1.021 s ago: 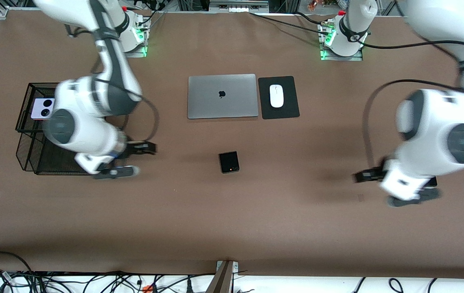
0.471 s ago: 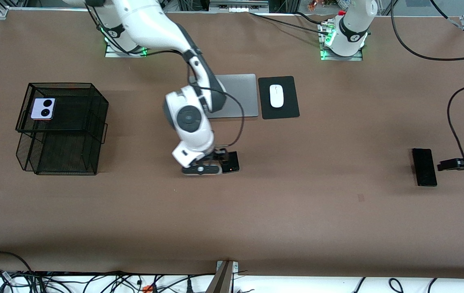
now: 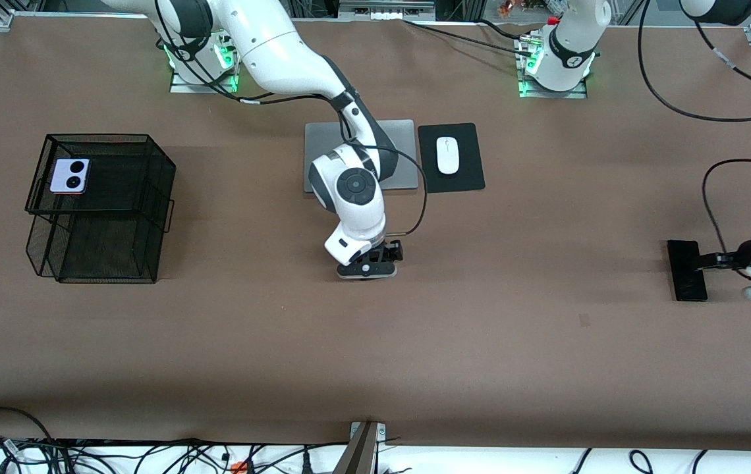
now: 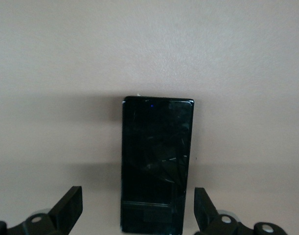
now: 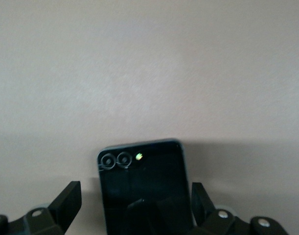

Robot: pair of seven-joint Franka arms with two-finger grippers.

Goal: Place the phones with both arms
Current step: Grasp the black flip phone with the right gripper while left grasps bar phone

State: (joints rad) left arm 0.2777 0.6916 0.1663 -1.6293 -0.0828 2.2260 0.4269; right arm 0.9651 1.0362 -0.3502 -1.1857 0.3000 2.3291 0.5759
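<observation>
The squarish black phone point(image 5: 142, 188) lies on the brown table at mid-table. My right gripper point(image 3: 383, 255) is low over it and covers it in the front view; the open jaws point(image 5: 134, 192) stand on either side of the phone without touching it. The long slim black slab point(image 3: 686, 271) lies toward the left arm's end of the table. My left gripper point(image 3: 711, 261) is low at its edge, with open jaws point(image 4: 137, 197) either side of the slab's point(image 4: 156, 161) near end. The lilac-white phone point(image 3: 70, 176) lies on the top tier of a black mesh basket point(image 3: 151, 164).
A grey laptop point(image 3: 402, 138) and a white mouse point(image 3: 447, 155) on a black pad point(image 3: 471, 158) sit farther from the front camera than the right gripper. The mesh basket stands toward the right arm's end of the table.
My right arm has swung from beside the basket to mid-table and now sits over the squarish black phone. My left gripper drew off toward the table's end, then came back to the slab.
</observation>
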